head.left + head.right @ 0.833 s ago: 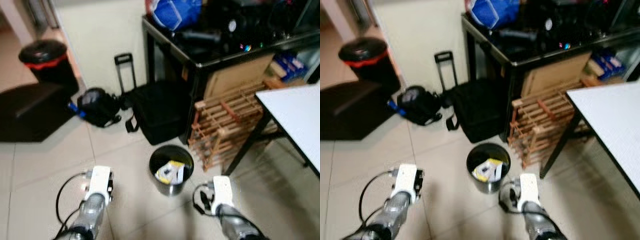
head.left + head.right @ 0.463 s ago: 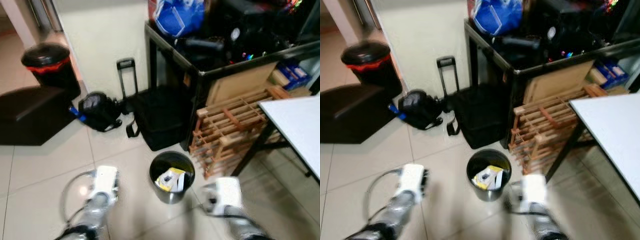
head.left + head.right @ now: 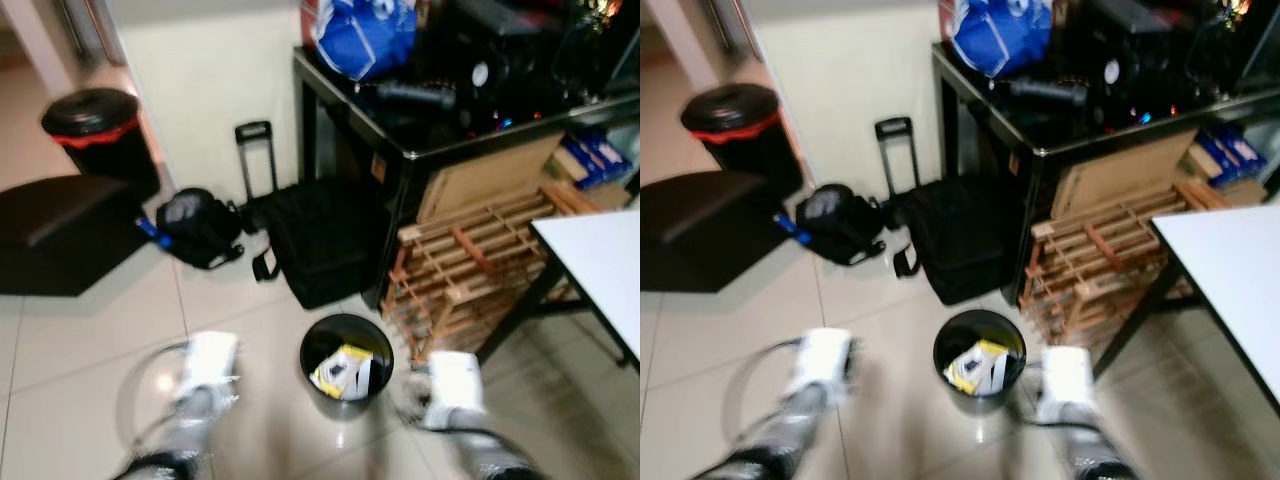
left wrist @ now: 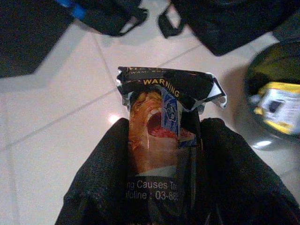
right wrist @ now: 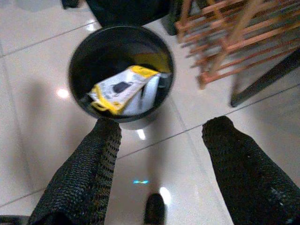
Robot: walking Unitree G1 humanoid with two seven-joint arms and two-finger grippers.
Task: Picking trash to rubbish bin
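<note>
Tiled floor (image 3: pixel 90 330) — two bins (image 3: pixel 346 350), left tool (image 4: pixel 159 154) clamping one wrapper (image 4: pixel 161 124).

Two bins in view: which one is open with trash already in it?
The small black bin on the floor between the two arms: open top, yellow and white packaging inside. The other bin, by the wall, has its lid on and a red band.

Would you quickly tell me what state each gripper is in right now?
Left gripper: closed on a crumpled cigarette packet.
Right gripper: open, holding nothing.
</note>
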